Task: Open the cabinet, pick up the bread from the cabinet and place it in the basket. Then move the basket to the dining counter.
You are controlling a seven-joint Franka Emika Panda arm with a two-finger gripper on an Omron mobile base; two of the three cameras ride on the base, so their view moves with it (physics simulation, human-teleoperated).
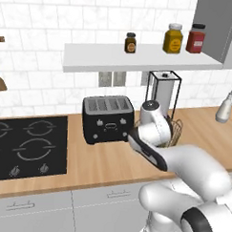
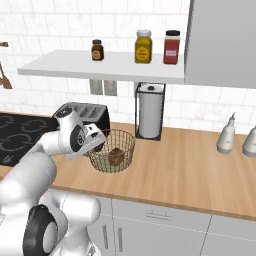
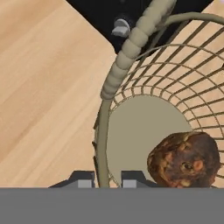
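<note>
The tan wire basket (image 2: 128, 148) stands on the wood counter to the right of the black toaster, and its far edge (image 1: 176, 128) shows behind my arm. The dark-brown bread (image 2: 116, 156) lies on the basket's floor, toward its right side in the hand view (image 3: 183, 159). My gripper (image 2: 99, 144) is at the basket's left rim. In the hand view the gripper (image 3: 108, 180) has its two fingertips (image 3: 83, 179) apart, one inside and one outside the thick rim (image 3: 131, 48), not yet shut on it.
The black toaster (image 1: 108, 118) sits just left of the basket, and the hob (image 1: 28, 147) lies further left. A paper towel stand (image 2: 150, 117) is behind the basket, with two pale bottles (image 2: 226, 135) to the right. Overhead are a shelf with jars (image 2: 100, 65) and a grey cabinet (image 2: 222, 42).
</note>
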